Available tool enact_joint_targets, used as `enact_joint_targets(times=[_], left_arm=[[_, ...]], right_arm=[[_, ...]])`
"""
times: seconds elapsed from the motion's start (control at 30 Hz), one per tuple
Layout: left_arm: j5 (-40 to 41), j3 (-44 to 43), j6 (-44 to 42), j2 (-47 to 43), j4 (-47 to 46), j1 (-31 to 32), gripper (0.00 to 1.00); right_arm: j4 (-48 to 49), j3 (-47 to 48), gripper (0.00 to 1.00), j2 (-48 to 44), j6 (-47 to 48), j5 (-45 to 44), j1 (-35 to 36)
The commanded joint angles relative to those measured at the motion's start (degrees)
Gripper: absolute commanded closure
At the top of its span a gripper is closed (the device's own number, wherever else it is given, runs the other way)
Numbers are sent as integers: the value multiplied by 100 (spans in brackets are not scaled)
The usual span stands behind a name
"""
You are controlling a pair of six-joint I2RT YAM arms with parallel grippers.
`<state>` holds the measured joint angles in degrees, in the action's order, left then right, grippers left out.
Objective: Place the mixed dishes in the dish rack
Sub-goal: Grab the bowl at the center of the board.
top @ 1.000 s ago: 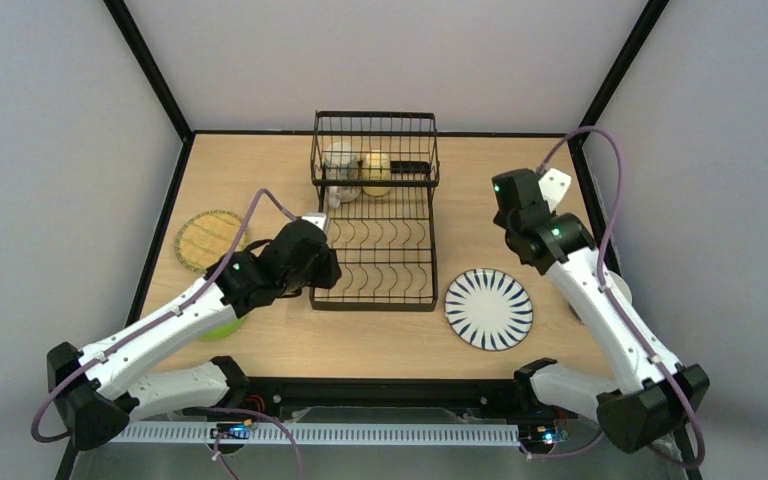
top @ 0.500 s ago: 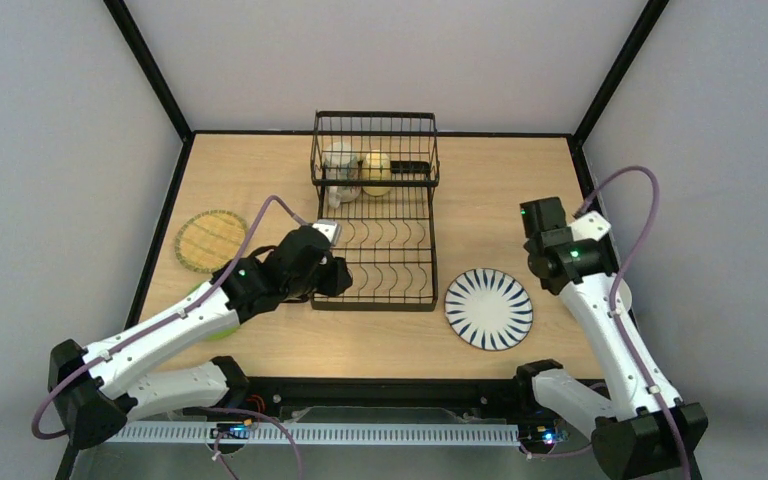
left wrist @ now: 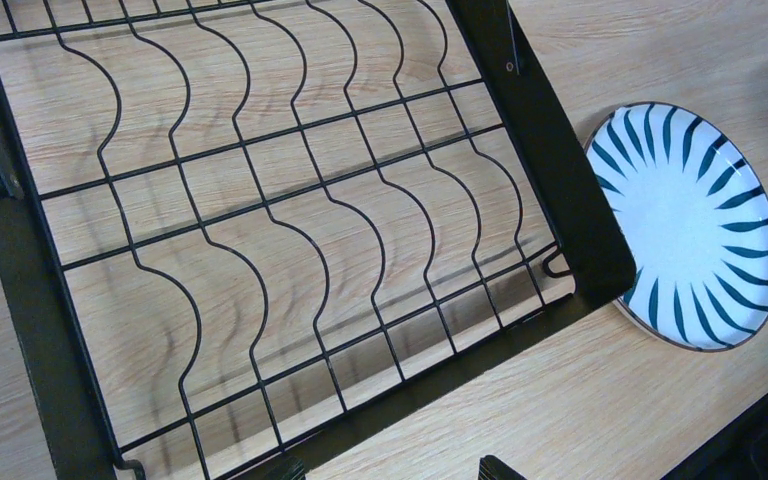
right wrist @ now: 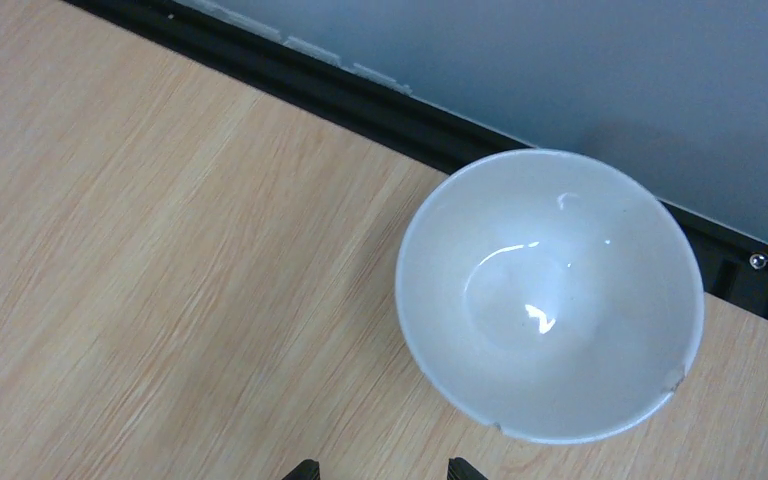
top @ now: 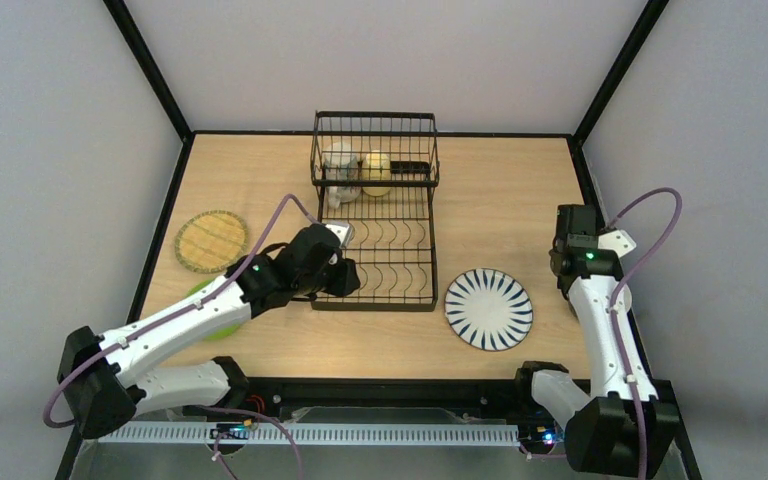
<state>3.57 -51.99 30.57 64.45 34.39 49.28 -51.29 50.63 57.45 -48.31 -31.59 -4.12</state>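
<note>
Empty left gripper (left wrist: 390, 468) spread wide over rack (top: 374, 304) near end, right gripper (right wrist: 382, 470) parted, empty, near white bowl (right wrist: 550, 295) at table (top: 260, 170) right edge, striped plate (top: 489, 309) right of rack, beige mug (top: 339, 158), yellow mug (top: 376, 172) in basket (top: 374, 118)

Top cam: fixed, high up behind the near edge of the table (top: 260, 170), looks down & fwd, far enough to take in the whole top. L wrist cam: close over the rack (left wrist: 290, 230) at its near left corner, facing down, striped plate (left wrist: 695, 225) at frame right. Top & L wrist share rack + plate. R wrist cam: close, facing down on a white bowl (right wrist: 550, 295) at the table's right edge.
</note>
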Motion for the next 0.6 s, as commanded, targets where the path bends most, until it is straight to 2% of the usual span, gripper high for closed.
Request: enact_joint_targets(times=[0.0, 0.27, 0.57], left_arm=[[-123, -71, -178, 121, -151, 29, 1], [-190, -119, -286, 296, -219, 29, 1], [-156, -127, -312, 415, -251, 8, 1]], right_arm=[[420, -123, 28, 38, 241, 76, -345], [891, -361, 27, 165, 726, 389, -1053], [1362, -513, 27, 600, 844, 587, -1144]])
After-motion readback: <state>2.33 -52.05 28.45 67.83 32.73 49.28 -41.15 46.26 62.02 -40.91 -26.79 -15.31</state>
